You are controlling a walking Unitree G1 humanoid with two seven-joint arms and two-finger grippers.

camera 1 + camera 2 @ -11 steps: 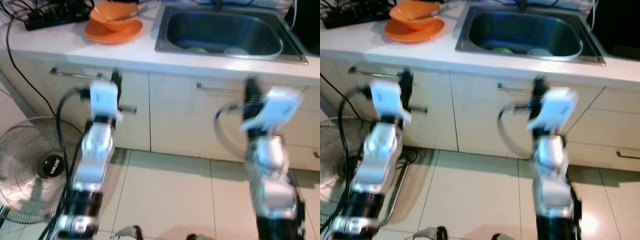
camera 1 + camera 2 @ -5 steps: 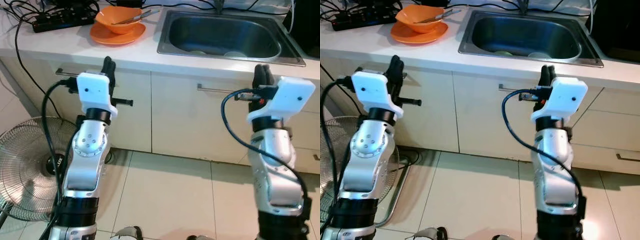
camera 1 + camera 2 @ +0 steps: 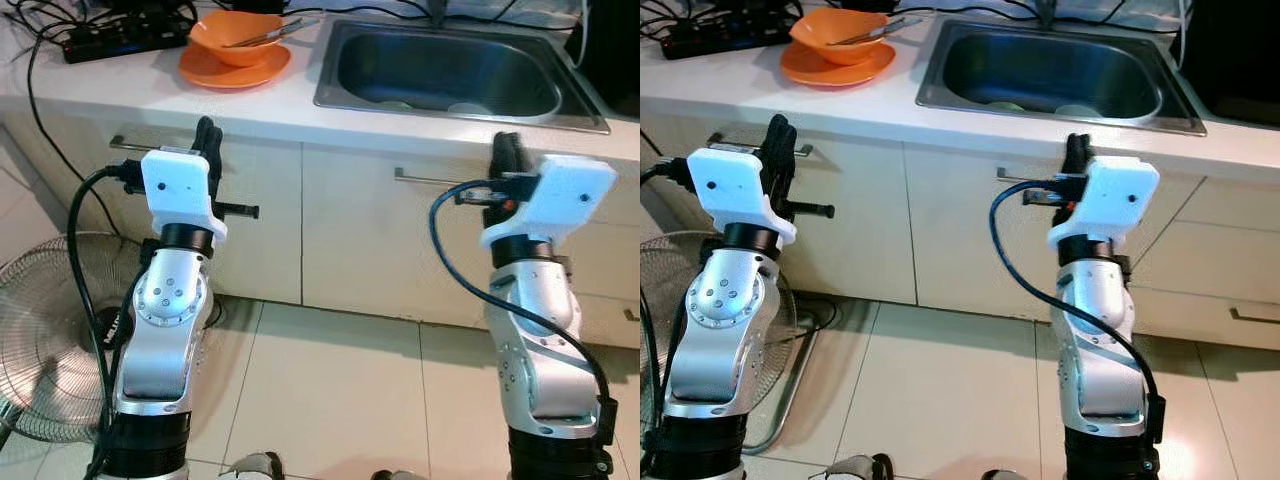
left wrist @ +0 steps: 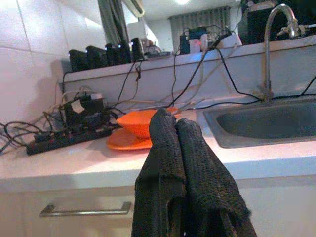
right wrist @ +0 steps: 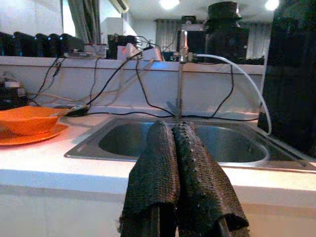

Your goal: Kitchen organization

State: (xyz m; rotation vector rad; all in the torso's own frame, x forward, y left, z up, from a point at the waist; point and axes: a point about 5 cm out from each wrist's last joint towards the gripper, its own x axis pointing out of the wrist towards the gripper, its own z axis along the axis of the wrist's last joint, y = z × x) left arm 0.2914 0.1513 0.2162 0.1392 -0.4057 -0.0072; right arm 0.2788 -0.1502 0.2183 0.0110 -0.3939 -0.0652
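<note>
Position: robot stands facing the kitchen table [image 3: 150, 95], both arms raised, grippers above the height of the worktop.

Left gripper [image 3: 207, 140]: jaws pressed together, fingers touching along their length in the left wrist view, nothing between them. It points slightly up, toward the orange bowl [image 3: 232, 38]. Right gripper [image 3: 505, 155]: jaws likewise closed flat on each other, empty, aimed at the steel sink [image 3: 450, 70].

Task items:
- Orange bowl sits on an orange plate [image 3: 234, 68] on the table, to the left of the sink; a utensil [image 3: 262, 35] rests in the bowl, handle leaning over its rim. Likely left as used dishware awaiting tidying.
- Two pale objects lie in the sink basin [image 3: 395, 104]; too small to identify.
- Black power strip [image 3: 120, 38] with tangled cables lies to the left of the bowl, near the wall.

Surroundings: standing fan [image 3: 45, 350] on the tiled floor at the robot's left; its hub carries a label, not legible. Cabinet handle bars [image 3: 435, 180] run under the table edge. Faucet [image 5: 180, 74] stands behind the sink.

Judgement: arms are held high and closed as a ready posture for reaching over the table; no item is grasped yet, so organization looks barely begun. No other readable writing.
</note>
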